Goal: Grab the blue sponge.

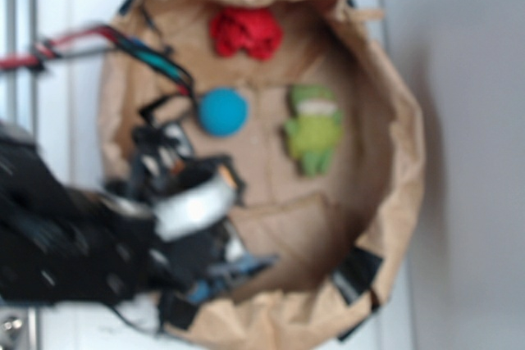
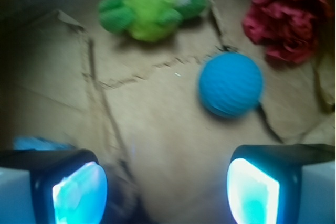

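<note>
The light sky-blue foam sponge [image 2: 37,142], barely visible behind the wide-open pincer [image 2: 167,190], looks light and squashy; grip its long sides.

Blue sponge [image 2: 37,143] mostly hidden behind left finger; exterior view blurred.

Exterior view blurred throughout; soft daylight, wrist corners dark.
</note>
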Action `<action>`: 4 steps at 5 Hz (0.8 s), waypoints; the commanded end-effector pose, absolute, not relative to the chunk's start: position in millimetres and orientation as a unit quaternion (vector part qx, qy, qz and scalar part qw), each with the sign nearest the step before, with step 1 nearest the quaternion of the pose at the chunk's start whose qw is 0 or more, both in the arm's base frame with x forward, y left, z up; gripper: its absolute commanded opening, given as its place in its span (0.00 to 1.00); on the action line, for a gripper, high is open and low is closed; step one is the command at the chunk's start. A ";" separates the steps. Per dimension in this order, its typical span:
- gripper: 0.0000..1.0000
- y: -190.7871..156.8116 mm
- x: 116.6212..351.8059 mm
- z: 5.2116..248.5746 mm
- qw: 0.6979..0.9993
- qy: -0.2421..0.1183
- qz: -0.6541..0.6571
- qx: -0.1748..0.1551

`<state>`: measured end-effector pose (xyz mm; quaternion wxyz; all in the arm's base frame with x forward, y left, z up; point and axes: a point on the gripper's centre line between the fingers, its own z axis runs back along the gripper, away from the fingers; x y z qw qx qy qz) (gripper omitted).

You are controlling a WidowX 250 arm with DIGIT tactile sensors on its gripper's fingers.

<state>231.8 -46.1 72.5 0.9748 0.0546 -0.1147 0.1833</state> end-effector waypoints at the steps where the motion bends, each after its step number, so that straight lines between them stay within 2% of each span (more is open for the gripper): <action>1: 1.00 -73.9 258.0 72.0 0.979 -0.101 0.176 0.015; 2: 1.00 -80.8 257.8 71.0 0.982 -0.063 0.179 -0.016; 3: 1.00 -94.0 252.7 50.3 0.985 -0.044 0.168 -0.003; 4: 1.00 -97.8 244.6 26.5 0.986 -0.063 0.154 0.019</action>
